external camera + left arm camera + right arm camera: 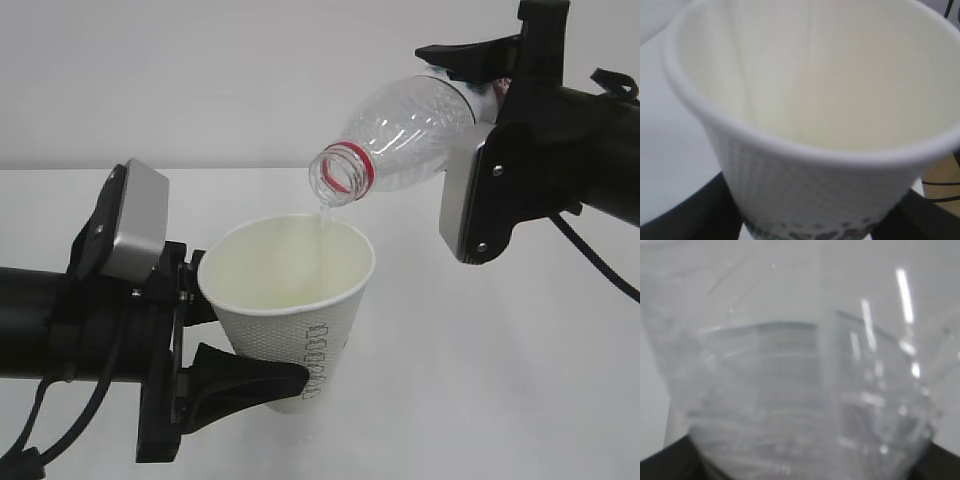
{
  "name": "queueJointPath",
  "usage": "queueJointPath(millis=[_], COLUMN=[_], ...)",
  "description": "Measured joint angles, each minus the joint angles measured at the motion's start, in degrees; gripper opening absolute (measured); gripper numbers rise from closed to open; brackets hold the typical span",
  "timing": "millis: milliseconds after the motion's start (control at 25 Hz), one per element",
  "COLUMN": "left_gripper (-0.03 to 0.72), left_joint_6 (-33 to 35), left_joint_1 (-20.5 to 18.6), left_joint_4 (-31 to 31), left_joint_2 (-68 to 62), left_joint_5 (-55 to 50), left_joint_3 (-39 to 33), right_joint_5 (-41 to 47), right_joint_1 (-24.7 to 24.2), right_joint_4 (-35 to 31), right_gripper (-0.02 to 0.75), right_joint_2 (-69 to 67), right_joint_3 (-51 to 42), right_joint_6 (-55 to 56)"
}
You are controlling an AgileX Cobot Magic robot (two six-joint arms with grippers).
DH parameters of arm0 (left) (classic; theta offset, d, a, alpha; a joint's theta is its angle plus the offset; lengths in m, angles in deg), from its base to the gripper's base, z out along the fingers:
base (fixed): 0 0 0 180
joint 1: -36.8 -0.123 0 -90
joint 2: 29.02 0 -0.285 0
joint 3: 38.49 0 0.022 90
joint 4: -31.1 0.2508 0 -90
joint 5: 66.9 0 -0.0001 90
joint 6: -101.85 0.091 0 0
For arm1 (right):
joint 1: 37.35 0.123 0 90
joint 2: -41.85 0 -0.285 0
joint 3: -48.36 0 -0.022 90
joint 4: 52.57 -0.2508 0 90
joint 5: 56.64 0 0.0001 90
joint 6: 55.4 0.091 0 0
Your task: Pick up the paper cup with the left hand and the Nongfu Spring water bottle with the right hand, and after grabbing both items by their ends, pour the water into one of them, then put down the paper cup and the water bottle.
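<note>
My left gripper (255, 345) is shut on the lower part of the white paper cup (290, 320), which it holds upright and tipped a little to the right. Above the cup, my right gripper (480, 100) is shut on the base end of the clear Nongfu Spring water bottle (410, 135). The bottle is tilted with its red-ringed open mouth down over the cup. A thin stream of water (322, 212) falls into the cup. The left wrist view shows the cup's (810, 100) pale inside between black fingers (690, 215). The bottle (800, 380) fills the right wrist view.
A white table (500, 380) lies below both arms, with a plain white wall (200, 70) behind it. Black cables (600, 262) hang from the right arm. Nothing else stands on the table in view.
</note>
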Motion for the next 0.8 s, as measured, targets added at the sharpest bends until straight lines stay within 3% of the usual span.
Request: queueJointPath(millis=[800], left_gripper=[0.494], left_joint_6=[0.0], left_joint_1=[0.0], left_joint_4=[0.0], left_joint_2=[0.0], left_joint_5=[0.8], left_joint_3=[0.0], right_joint_5=[-1.1], right_joint_1=[0.0], right_joint_4=[0.0], right_gripper=[0.494], right_joint_2=[0.0], right_joint_3=[0.0], right_joint_6=[-0.1])
